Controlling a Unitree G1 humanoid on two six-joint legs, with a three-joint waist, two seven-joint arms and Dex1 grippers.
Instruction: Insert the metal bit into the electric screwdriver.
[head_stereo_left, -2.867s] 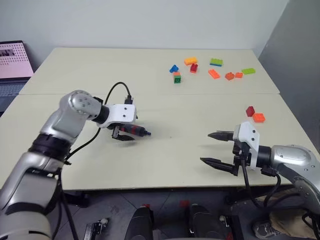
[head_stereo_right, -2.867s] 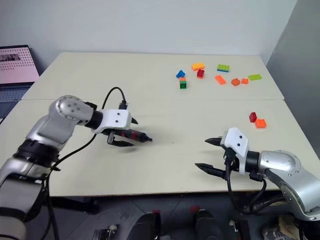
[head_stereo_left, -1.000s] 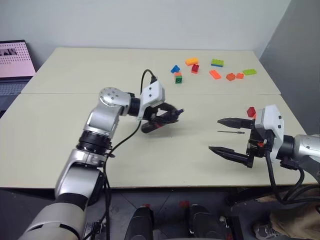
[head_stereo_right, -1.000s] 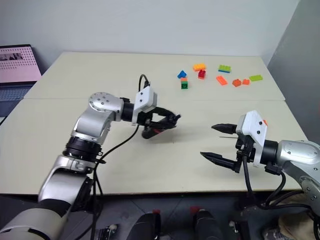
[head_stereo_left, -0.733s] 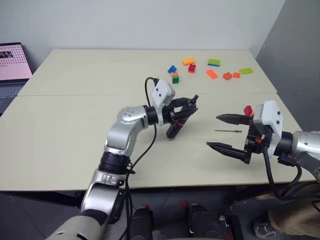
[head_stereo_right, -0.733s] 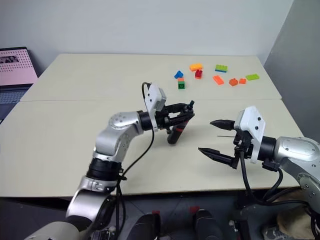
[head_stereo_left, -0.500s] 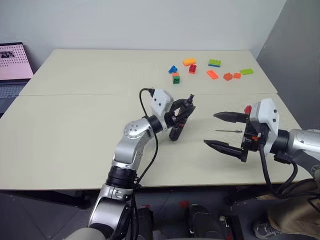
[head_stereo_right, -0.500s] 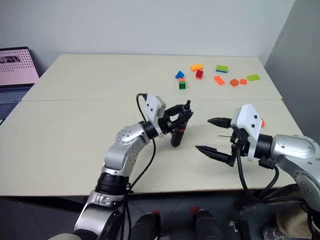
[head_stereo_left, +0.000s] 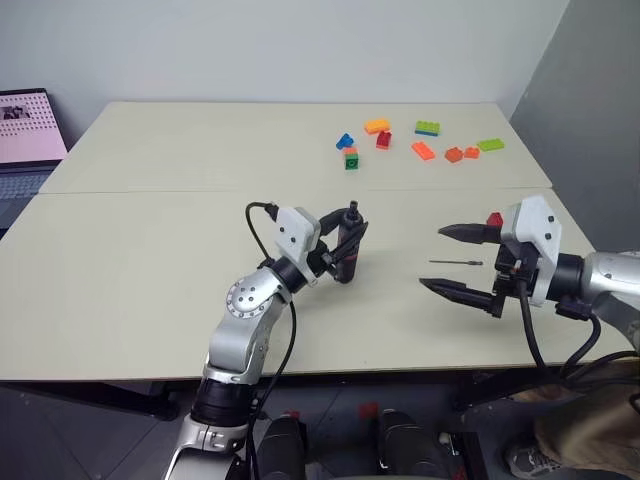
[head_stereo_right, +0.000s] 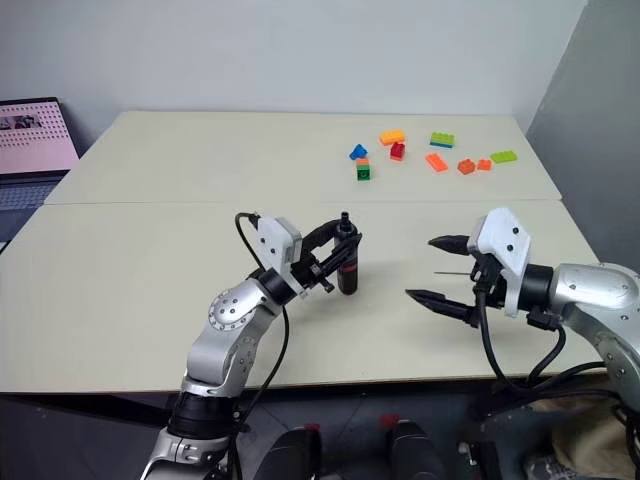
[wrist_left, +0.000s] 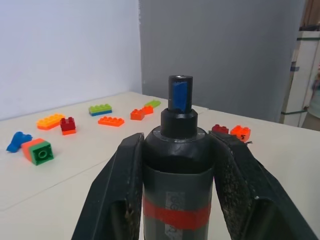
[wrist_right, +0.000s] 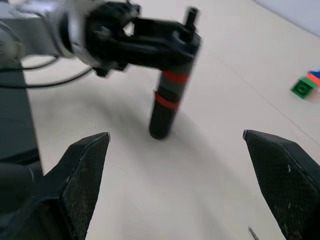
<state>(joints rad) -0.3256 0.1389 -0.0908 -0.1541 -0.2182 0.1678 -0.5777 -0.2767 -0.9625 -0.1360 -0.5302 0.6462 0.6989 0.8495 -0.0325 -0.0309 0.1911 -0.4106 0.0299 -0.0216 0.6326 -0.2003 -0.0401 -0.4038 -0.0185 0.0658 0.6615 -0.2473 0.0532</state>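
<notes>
**A:** Pale tabletop (head_stereo_left: 150, 250) and a grey wall fill the head views. Why is the left gripper (head_stereo_left: 345, 240) holding the screwdriver (head_stereo_left: 347, 262) like that?

**B:** Its fingers are clamped on the upper body, so the tool stands nearly upright with its socket end up and its butt at or just above the table. I judge that leaves the socket free to take the bit from above.

**A:** And the right gripper (head_stereo_left: 468, 262)?

**B:** Its fingers are spread wide and hold nothing. The bit (head_stereo_left: 456, 262) lies flat on the table between them as seen from the head, so I'd say a pickup comes next. Toy bricks (head_stereo_left: 415, 143) sit well beyond both grippers.

**A:** What does the left wrist view add?

**B:** Both fingers (wrist_left: 117, 200) press the black barrel from either side. A red band sits low between them, and a stepped collar with a narrow, blue-marked tip rises above the fingertips.

**A:** The right wrist view?

**B:** The two fingers (wrist_right: 75, 185) stand far apart. Beyond them the screwdriver is gripped near its top, two red bands showing below the left gripper's fingers. A thin sliver near one finger may be the bit; I cannot tell.
</notes>
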